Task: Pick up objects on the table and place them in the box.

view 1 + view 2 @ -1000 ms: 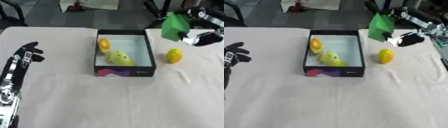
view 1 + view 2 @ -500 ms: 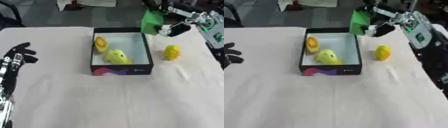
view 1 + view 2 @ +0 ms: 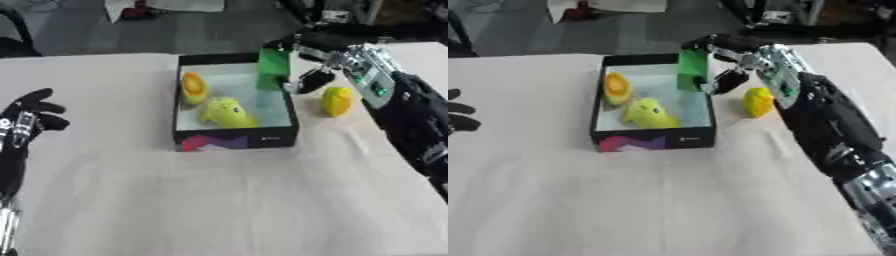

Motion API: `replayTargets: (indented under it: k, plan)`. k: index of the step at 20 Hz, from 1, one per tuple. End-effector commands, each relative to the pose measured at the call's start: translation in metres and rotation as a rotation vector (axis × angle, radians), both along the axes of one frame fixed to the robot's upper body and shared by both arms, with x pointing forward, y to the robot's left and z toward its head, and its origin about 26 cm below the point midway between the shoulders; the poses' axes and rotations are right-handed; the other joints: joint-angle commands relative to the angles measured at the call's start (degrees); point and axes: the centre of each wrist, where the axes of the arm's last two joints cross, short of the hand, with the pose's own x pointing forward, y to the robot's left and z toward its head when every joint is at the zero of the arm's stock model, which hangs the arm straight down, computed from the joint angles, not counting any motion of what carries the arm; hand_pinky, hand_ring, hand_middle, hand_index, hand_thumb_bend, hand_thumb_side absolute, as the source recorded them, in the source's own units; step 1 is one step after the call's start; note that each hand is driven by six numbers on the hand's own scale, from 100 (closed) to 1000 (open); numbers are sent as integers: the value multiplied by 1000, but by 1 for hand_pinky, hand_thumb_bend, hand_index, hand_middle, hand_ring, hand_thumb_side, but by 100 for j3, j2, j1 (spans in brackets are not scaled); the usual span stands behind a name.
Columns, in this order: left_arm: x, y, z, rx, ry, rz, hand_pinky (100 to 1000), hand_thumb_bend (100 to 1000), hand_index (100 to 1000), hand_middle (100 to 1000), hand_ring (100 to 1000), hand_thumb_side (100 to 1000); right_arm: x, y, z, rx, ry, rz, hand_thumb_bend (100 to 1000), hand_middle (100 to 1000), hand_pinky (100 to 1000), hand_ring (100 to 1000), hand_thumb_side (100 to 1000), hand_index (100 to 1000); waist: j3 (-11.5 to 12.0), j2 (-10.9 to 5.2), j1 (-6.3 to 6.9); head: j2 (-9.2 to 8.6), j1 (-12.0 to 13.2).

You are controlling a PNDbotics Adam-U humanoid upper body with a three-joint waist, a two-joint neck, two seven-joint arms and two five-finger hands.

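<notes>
A black box (image 3: 234,141) with a white floor stands mid-table. Inside it lie an orange-and-yellow fruit (image 3: 192,87) at the left and a yellow-green toy with a face nearer the front. My right hand (image 3: 308,46) is shut on a green block (image 3: 273,69) and holds it above the box's right wall, partly over the inside. A yellow fruit (image 3: 336,100) rests on the cloth just right of the box. My left hand (image 3: 31,114) sits open at the left edge, fingers pointing right.
A cream cloth (image 3: 227,200) covers the table, with wide free room in front of the box. Beyond the far edge lie grey floor, a white sheet (image 3: 166,6) and dark equipment (image 3: 772,15).
My right hand has carried the green block leftward from beside the box to above its right wall. The camera has also shifted, so the whole scene sits differently in the pictures.
</notes>
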Motion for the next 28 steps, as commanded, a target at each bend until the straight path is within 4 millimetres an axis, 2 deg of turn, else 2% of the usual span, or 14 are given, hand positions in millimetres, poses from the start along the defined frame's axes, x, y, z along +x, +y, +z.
replayTargets:
  k: [1,2,4,5,10,11,12,15,17,23,28]
  plan:
    - [1,-1,10,4,-34,-14,657,133,851,601,575,908,-2,3,13,-10,-15,51,100,938,917,927,644,979,-10,28,21,-11,24]
    - [1,-1,10,5,-33,-13,657,133,851,601,575,909,-3,4,12,-12,-2,60,100,941,920,931,665,979,-15,25,19,-11,33]
    - [1,0,9,6,-31,-12,657,132,852,601,575,910,-4,5,12,-15,27,75,100,955,934,946,788,980,-36,20,11,-11,35]
    - [1,0,9,7,-31,-12,657,132,852,601,576,909,-5,5,12,-18,39,78,100,958,937,948,789,980,-41,16,10,-11,40]
    - [0,1,9,7,-32,-4,657,131,852,601,576,910,-11,0,26,-5,42,91,100,963,943,953,661,985,-73,6,1,-11,67]
    - [0,2,9,7,-30,-2,657,130,852,601,576,910,-13,-4,31,4,30,87,100,961,944,951,553,986,-91,2,-6,-11,101]
    - [0,2,9,7,-30,1,657,131,852,601,576,910,-16,-9,37,16,15,80,100,960,944,951,518,986,-106,-3,-14,-11,140]
    - [-1,4,8,8,-28,7,657,129,852,602,577,911,-25,-29,48,57,-9,40,100,958,945,950,457,988,-154,-23,-37,-11,227]
    - [-1,5,8,12,-24,11,657,129,852,602,577,912,-31,-46,50,82,-7,-7,100,953,942,945,469,986,-196,-27,-64,-11,248]
    - [-2,7,7,14,-23,17,657,129,852,602,577,912,-43,-78,26,123,53,-141,100,947,941,944,582,983,-241,-33,-73,-11,334]
    - [-2,7,7,14,-21,17,657,129,852,602,577,913,-44,-88,11,122,67,-199,100,946,941,944,600,983,-254,-26,-71,-11,345]
